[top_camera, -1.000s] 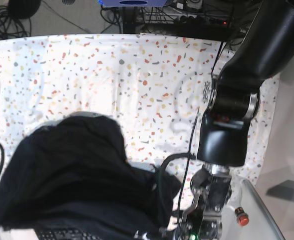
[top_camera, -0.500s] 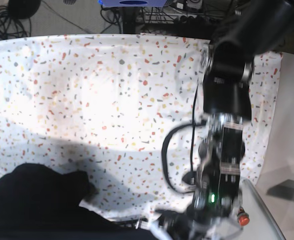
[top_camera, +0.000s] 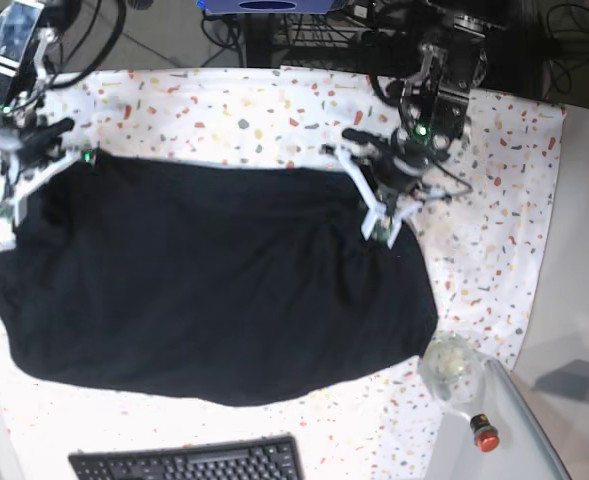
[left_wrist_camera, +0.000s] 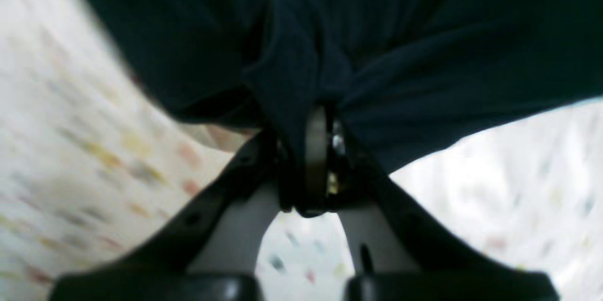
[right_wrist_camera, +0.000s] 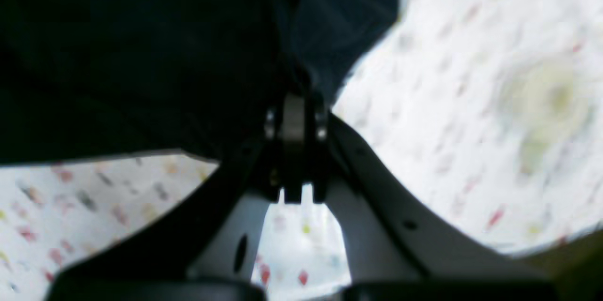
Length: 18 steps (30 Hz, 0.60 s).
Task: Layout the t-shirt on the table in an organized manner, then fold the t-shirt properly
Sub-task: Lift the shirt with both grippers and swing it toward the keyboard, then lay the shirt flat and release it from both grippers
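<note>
t-shirt (top_camera: 214, 290): spread across the table (top_camera: 274, 110), frame centre
left gripper (top_camera: 359, 165): pinching shirt's upper right edge
right gripper (top_camera: 84, 157): likely clamping upper left edge

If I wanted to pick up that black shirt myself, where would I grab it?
Probably by the two far corners of the t-shirt, coming from above at the table's far side. The straight far edge is stretched flat there, and the left tool and right tool are each pinching a corner of it.
</note>
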Tool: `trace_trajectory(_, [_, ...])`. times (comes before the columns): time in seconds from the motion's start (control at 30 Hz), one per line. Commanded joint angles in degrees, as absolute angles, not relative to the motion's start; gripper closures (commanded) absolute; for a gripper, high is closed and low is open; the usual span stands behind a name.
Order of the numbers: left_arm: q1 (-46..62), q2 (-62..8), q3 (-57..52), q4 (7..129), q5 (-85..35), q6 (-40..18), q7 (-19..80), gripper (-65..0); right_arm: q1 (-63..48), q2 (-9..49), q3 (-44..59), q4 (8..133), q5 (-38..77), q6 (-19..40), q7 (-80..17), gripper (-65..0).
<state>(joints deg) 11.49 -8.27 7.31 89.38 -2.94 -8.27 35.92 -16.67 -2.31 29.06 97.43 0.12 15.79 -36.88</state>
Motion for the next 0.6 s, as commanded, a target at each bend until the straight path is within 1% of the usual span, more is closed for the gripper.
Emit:
trace_trajectory(0.0, [11.6, -8.8, 7.2, 89.0, -3.0, -8.0, 33.2, 0.0, -17.5, -2.2, 29.4, 97.6, 0.2, 15.4, -35.0, 0.0])
trace_trajectory(0.1, [13.1, -9.0, 7.2, 86.5, -3.0, -8.0, 31.4, 0.0, -20.4, -2.6, 29.6, 96.5, 0.3, 15.3, -32.8, 0.0])
trace_trajectory(0.27, [13.8, -9.1, 7.2, 86.7, -3.0, -8.0, 31.4, 0.0, -22.3, -2.7, 29.7, 96.2, 0.2, 14.9, -31.6, 0.0])
trace_trajectory(0.43, [13.8, -9.1, 7.2, 86.6, -3.0, -8.0, 31.4, 0.0, -21.4, -4.0, 34.8, 93.6, 0.5, 9.6, -31.6, 0.0])
trace_trajectory(0.5, [13.8, -9.1, 7.2, 86.5, -3.0, -8.0, 31.5, 0.0, -20.7, -4.4, 37.2, 93.1, 0.5, 9.6, -32.7, 0.0])
trace_trajectory(0.57, [13.8, -9.1, 7.0, 86.5, -3.1, -8.0, 31.5, 0.0, -20.1, -4.5, 38.9, 92.9, 0.7, 9.6, -36.4, 0.0])
